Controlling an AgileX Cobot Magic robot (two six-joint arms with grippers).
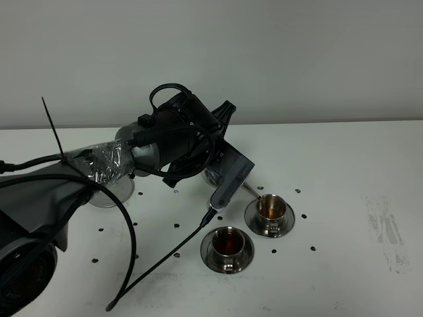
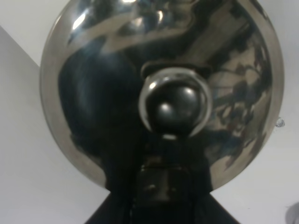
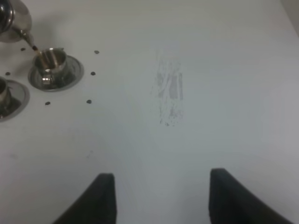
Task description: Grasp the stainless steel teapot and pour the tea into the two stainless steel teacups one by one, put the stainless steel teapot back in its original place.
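Currently the left gripper point(image 2: 161, 193) is closed on the stainless steel teapot point(image 2: 159, 88), whose lid and knob point(image 2: 173, 106) fill the left wrist view directly ahead of the jaws. The handle is lost in the dark mass at the gripper, so the exact hold cannot be made out. The teapot is carried clear of the desk point(image 1: 344, 165) and tipped away from the gripper, its spout point(image 3: 27, 38) lowered just above the teacup under the spout point(image 1: 269, 210). A thin thread of tea is seen between spout tip and cup, so pouring into the second cup is judged to be the step in hand.

For this step, the tilt is best held modest and steady, with the spout tip centred over the cup. It should be eased back before the teapot is drawn away, so that no drip lands on the saucer.

Just beside that cup, off the spout's line, the filled teacup point(image 1: 227, 246) is already dark with tea. A cable point(image 1: 165, 257) trails from the arm close past it and could catch it when the arm is swung back. The coaster point(image 1: 112, 197) lies well behind the gripper, partly hidden under the forearm. The right gripper point(image 3: 159, 200) is held open over bare desk, well apart from both cups and out of the way.
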